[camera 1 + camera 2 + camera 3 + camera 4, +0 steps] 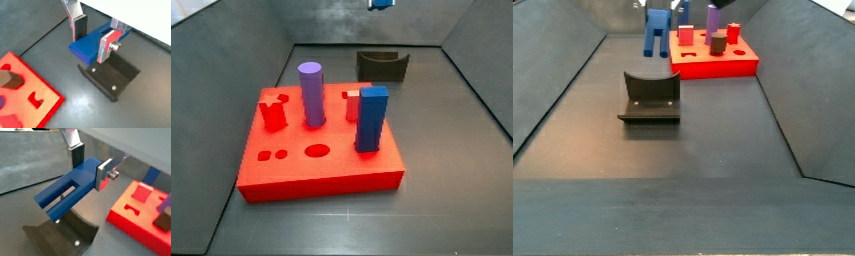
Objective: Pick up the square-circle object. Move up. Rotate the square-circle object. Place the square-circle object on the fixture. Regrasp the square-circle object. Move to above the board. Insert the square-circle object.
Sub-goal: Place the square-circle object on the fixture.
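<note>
The end effector (90,167) is clamped on the small blue peg (67,190), with one silver finger (79,25) on its far face and the other pressed against its near side, and both hang in the air above the dark bracket (110,77) that stands on the table (660,200). In a side view the peg (653,30) hangs well clear of the bracket (649,97), toward the far end of the table, with the red board (714,62) and its tall posts off to one side. In the other side view only a blue scrap at the top edge (381,4) shows, so the height above the bracket cannot be read there. The peg sticks out well past the fingers, so the likely trouble is that it pivots or slips in the grip while being turned, and then meets the bracket's notch crooked. A descent that is off-centre could catch the peg's forked end on the bracket wall and jam it or knock it loose. If it lands tilted, the regrasp would be poor and the later fit into the board would probably fail.
</note>
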